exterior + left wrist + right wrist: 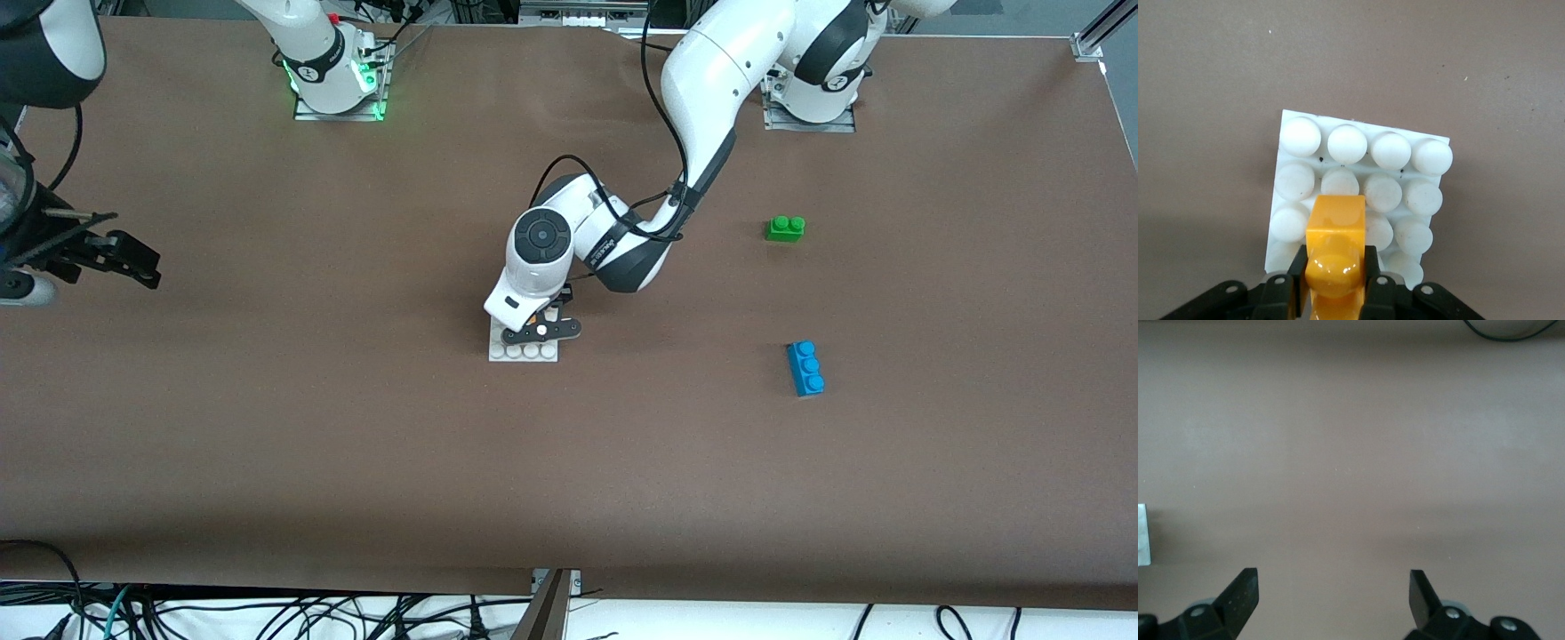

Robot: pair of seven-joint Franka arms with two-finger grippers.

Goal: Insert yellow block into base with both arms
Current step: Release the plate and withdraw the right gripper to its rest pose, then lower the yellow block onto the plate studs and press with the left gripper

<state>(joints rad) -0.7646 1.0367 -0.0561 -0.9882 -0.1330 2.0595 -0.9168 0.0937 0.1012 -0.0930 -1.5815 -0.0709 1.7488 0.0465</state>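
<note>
Left gripper (540, 325) is seen in the front view, low over the base (524, 352), near the middle of the table (356, 444). Only a tiny bit of orange is seen between its fingers there, so the yellow block is mostly hidden by the wrist. The left arm (702, 107) is stretched out from its stand at the top of the view. The right gripper (107, 253) is held up over the right arm's end of the table, well apart from the base, and the right arm is moving. A green brick (786, 228) is seen toward the left arm's end of the table. A blue brick (805, 368) is placed nearer to the front camera than the green brick. Both bricks are well apart from the base.

From the left wrist view, the yellow block (1335, 253) is shown squeezed tight between the two black fingers (1286, 293) of the left gripper (1333, 295). The block is held over the studs of the white base (1365, 193). Whether the block is touching the studs cannot be told.

From the right wrist view, the right gripper (1333, 593) is shown with its fingers (1241, 593) spread wide, and nothing is held between them. Bare brown table (1351, 453) is seen under it. A small white edge (1143, 535) is seen at the side of this view, but what it is cannot be told.
</note>
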